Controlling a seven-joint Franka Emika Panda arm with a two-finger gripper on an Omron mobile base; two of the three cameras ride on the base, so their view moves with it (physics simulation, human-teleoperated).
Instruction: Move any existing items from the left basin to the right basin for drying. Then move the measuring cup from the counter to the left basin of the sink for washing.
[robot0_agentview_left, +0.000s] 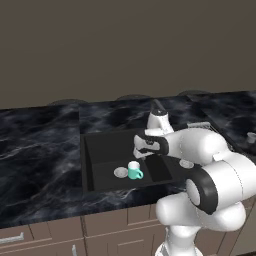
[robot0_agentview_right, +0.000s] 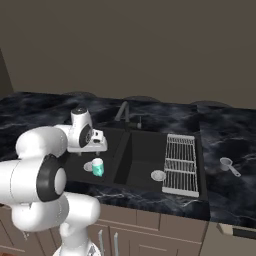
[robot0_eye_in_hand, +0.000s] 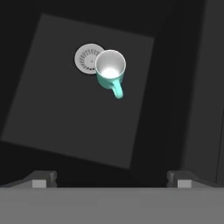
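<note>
Gripper above the left basin, teal mug below it.
The mug stands upright beside the round drain, well under the spread, empty fingertips. The arm hides part of the sink; the measuring cup lies small on the bench, right of the wire rack.

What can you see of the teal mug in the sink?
The teal mug is small, with a white rim and inside and a teal loop handle. It looks glazed. It stands upright and empty on the floor of the left basin, right beside the round silver drain. Nothing grips it; the gripper hangs open above.
</note>
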